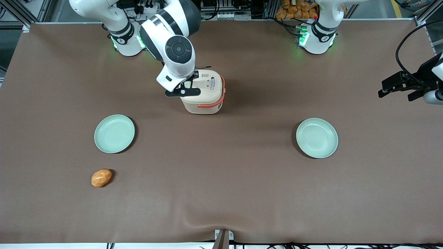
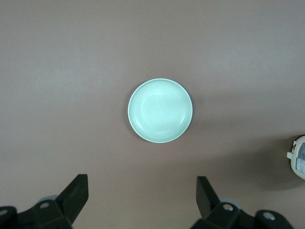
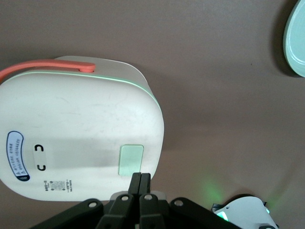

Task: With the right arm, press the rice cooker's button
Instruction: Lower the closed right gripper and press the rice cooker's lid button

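Your gripper [image 3: 140,181] has its fingers pinched together, tips right at the edge of the pale green button [image 3: 130,160] on the rice cooker [image 1: 204,91], which sits mid-counter, nearer the arm bases than both plates. Careful: the tips look off-centre, so a push could slip off the button or shove the light cooker across the brown counter [image 1: 221,193]. Bare cloth all round.
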